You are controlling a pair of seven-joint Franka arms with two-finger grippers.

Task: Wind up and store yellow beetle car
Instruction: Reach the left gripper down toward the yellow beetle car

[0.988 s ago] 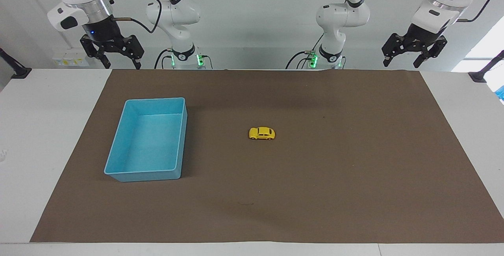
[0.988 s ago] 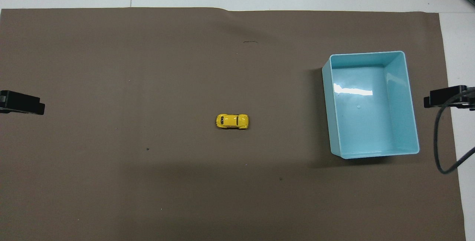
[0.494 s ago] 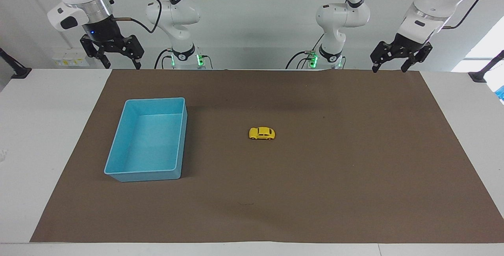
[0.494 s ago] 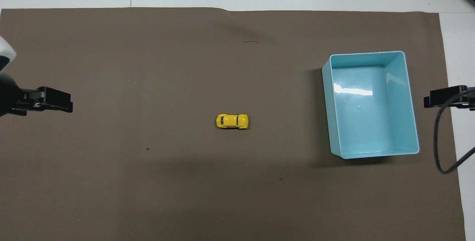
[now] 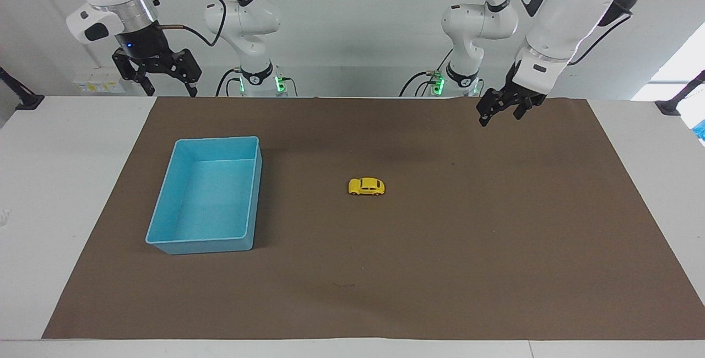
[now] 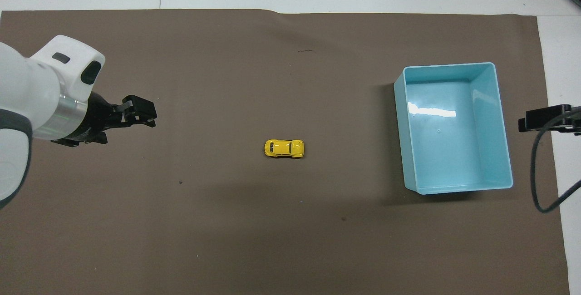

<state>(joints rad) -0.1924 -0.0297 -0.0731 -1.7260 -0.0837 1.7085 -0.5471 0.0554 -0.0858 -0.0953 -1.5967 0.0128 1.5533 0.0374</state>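
Swinging in from its end of the table over the past second, the left gripper (image 5: 500, 113) now hangs above the brown mat (image 5: 495, 226), over bare mat toward the left arm's end and well apart from the toy; its fingers stand apart and hold nothing. In the overhead view the same gripper (image 6: 136, 112) shows with the arm's white wrist behind it.

Nothing else has shifted. The yellow beetle car (image 5: 366, 186) sits on its wheels near the middle of the mat, lying lengthwise along the table, untouched by either arm. Seen from above, the car (image 6: 284, 148) lies between the left gripper and the light blue bin (image 6: 494, 118).

The bin (image 5: 165, 206) rests on the mat toward the right arm's end of the table, open and with nothing in it. The right gripper (image 5: 157, 74) waits raised at that end, its fingers spread and empty.
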